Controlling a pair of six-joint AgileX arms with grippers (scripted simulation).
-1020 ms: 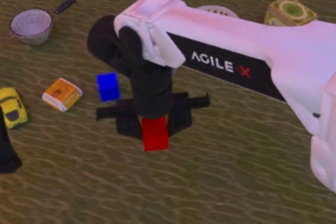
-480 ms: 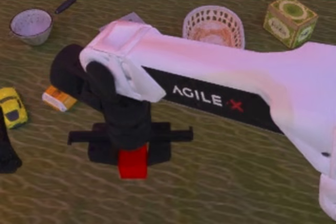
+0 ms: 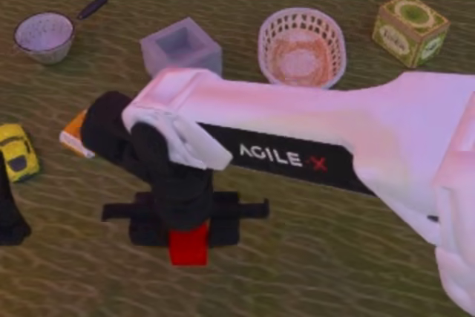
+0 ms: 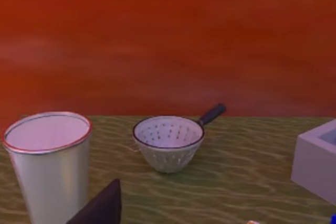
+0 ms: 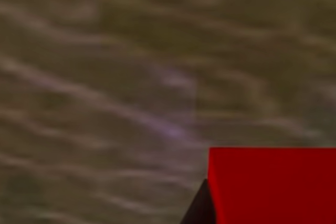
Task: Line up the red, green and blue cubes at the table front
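My right gripper (image 3: 188, 239) is shut on the red cube (image 3: 188, 248), holding it low over the table (image 3: 334, 257) at front left of centre. In the right wrist view the red cube (image 5: 273, 184) sits against one dark finger (image 5: 199, 208). My right arm covers the blue cube in the top view; only a blue sliver (image 4: 334, 217) shows at the left wrist view's edge. The green cube is out of view. My left gripper (image 3: 10, 224) is parked at the far left, open, with one finger (image 4: 102, 208) showing.
Along the back stand a colander (image 3: 44, 33), a hollow grey block (image 3: 181, 46), a white basket (image 3: 301, 47) and a green-patterned box (image 3: 412, 26). A yellow toy car (image 3: 16, 151) and an orange-and-white box (image 3: 74, 137) lie at the left. A metal cup (image 4: 50, 163) stands near my left wrist.
My right arm has carried the red cube leftward and toward the table front. It now covers the blue cube and has uncovered the grey block and the basket.
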